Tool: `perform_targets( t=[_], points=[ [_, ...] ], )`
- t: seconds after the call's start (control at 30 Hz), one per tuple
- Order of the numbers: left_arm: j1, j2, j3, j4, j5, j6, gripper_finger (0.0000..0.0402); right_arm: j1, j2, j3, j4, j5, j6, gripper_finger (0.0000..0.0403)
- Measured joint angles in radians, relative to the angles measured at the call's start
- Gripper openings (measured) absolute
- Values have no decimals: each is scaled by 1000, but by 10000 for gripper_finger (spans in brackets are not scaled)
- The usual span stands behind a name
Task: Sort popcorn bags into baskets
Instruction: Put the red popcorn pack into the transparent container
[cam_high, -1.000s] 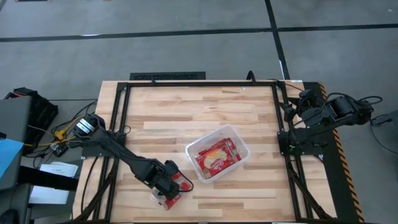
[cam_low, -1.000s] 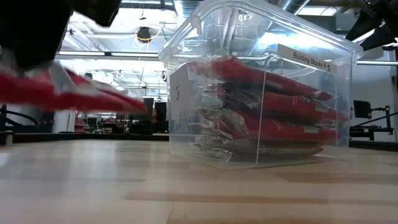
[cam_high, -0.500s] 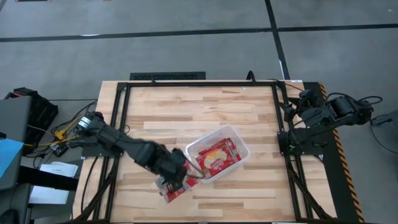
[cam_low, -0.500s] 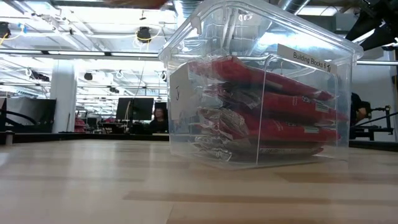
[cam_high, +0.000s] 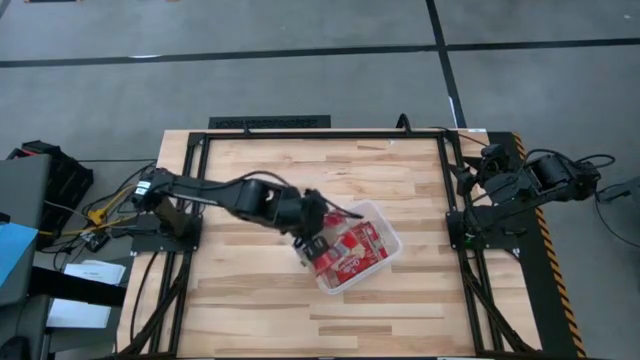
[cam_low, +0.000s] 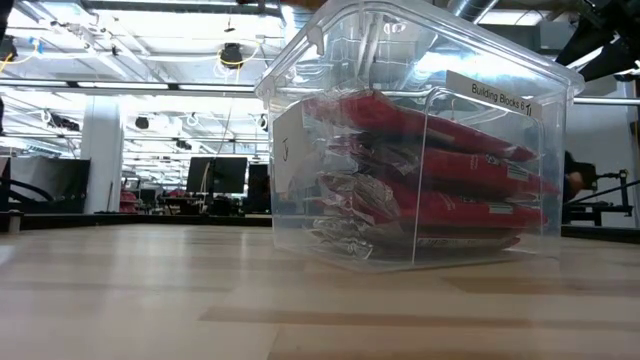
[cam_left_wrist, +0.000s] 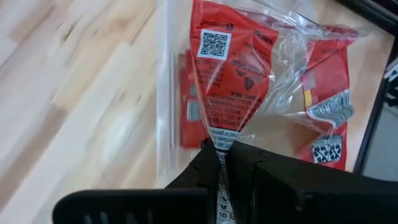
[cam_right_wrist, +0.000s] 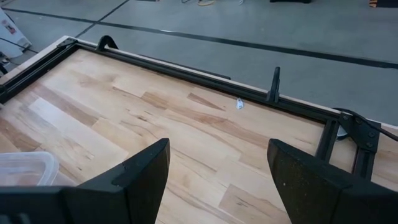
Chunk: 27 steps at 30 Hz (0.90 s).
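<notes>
Layout relative to the tub (cam_high: 388, 240): it stands on the table (cam_high: 270, 175), near the middle. Stacked packets (cam_low: 440, 190) lie inside it. The left gripper (cam_high: 316, 234) hangs above the tub's left rim, a packet (cam_left_wrist: 231, 68) pinched between its fingers and hanging over the tub's interior. The right gripper (cam_right_wrist: 217, 180) waits well to the tub's right, at the table's right edge, fingers spread.

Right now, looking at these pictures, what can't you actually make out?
- How many popcorn bags sit in the tub: they overlap in the low view, and the left gripper covers part of it from above.
- One end of the bag the left gripper pinches: its fingers cover it in the left wrist view.
- The last character on the tub's label: too small.
</notes>
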Motion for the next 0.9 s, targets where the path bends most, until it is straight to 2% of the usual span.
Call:
perform_targets(
  t=[0.3, 0.53, 0.77, 0.9],
  points=[
    [96, 121, 0, 165, 118, 157, 0, -1, 0, 0, -18, 0, 0, 295],
    [121, 193, -1, 186, 229, 122, 0, -1, 0, 0, -30, 0, 0, 295],
    [118, 215, -1, 220, 243, 105, 3, -1, 0, 0, -30, 0, 0, 295],
    [119, 222, -1, 277, 242, 126, 24, -1, 0, 0, -30, 0, 0, 295]
  ],
)
